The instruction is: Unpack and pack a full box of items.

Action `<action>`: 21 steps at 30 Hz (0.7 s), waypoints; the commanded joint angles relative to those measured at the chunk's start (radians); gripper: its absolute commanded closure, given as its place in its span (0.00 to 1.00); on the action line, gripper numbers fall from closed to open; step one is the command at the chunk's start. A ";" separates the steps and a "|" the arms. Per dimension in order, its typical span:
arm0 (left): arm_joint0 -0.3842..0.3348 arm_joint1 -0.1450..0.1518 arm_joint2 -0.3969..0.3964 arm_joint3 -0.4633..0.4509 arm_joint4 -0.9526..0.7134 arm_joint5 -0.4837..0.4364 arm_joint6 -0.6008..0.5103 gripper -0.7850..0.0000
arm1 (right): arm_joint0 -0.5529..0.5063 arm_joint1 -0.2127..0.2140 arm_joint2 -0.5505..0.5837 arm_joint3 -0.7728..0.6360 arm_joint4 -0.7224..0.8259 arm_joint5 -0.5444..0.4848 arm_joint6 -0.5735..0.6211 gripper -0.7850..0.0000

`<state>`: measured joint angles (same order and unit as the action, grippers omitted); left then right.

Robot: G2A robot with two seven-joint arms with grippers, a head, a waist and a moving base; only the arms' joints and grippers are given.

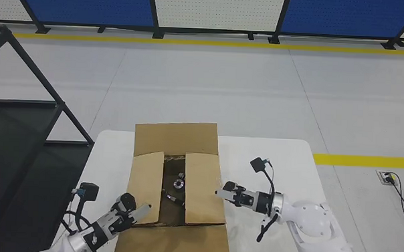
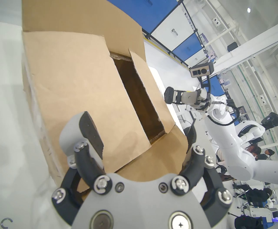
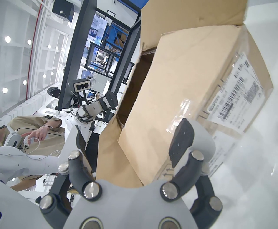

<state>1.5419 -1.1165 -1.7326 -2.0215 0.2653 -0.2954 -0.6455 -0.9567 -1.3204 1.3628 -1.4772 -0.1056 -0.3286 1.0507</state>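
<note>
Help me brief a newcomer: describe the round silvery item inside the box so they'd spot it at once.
On the white table sits a cardboard box with two side flaps half folded in, leaving a dark gap between them. In that gap, near its middle, lies the round silvery item; it is paler than the dark things around it.

We see a pale grey floor (image 1: 257,88) crossed by a yellow line (image 1: 211,42), blue panels (image 1: 86,5) and a white panel (image 1: 216,9) behind it, a black rack (image 1: 20,153) to our left, and round lights (image 3: 7,39) overhead.
</note>
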 commanded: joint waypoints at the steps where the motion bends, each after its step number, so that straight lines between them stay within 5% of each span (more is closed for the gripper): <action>1: 0.024 0.003 -0.041 -0.009 -0.014 -0.002 0.002 0.00 | -0.016 0.007 0.011 -0.010 0.000 0.011 0.021 0.00; 13: 0.200 0.012 -0.245 0.022 0.042 -0.112 0.058 0.00 | -0.078 0.028 0.052 -0.089 0.079 -0.079 -0.054 0.00; 21: 0.236 0.016 -0.217 0.080 0.357 -0.174 0.121 0.00 | -0.110 0.039 0.081 -0.119 0.147 -0.130 -0.112 0.00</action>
<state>1.7769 -1.1021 -1.9590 -1.9506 0.5601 -0.4580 -0.5273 -1.0669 -1.2834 1.4423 -1.5964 0.0393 -0.4581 0.9371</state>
